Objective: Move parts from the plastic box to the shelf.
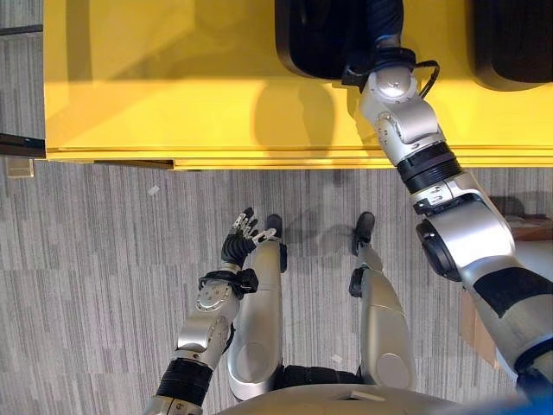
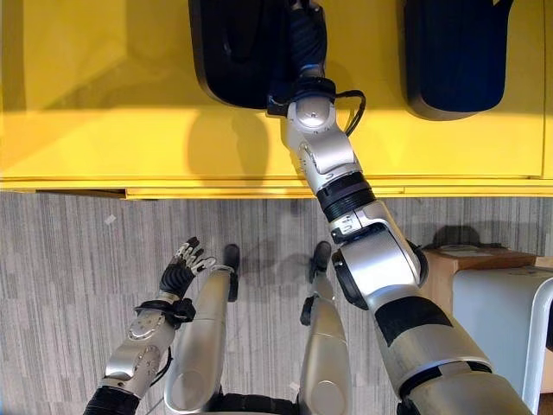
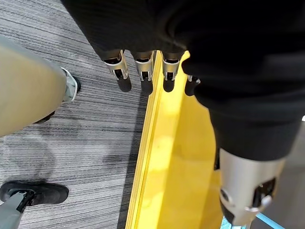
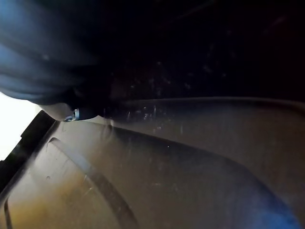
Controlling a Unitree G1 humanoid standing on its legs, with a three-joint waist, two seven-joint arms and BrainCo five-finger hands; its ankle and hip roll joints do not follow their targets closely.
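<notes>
Nearest you, the left hand (image 1: 239, 235) hangs low over grey striped carpet (image 1: 104, 259), fingers straight and relaxed, holding nothing. Its wrist view adds what the head views can't: the dark fingertips (image 3: 123, 83) line up beside the front edge of the yellow table (image 3: 162, 157), seen from the side.

Farther out, the yellow table (image 2: 104, 130) spans the head views. Your right arm reaches across it into a black plastic box (image 2: 233, 52); the right hand (image 2: 304, 35) is inside, fingers hidden, so can't tell if apart or clamped. A 2nd black box (image 2: 454, 56) sits to the right, well apart.

Right wrist view shows the box's scuffed dark inner wall (image 4: 167, 181) close up. Can't make out any parts. No readable writing.
</notes>
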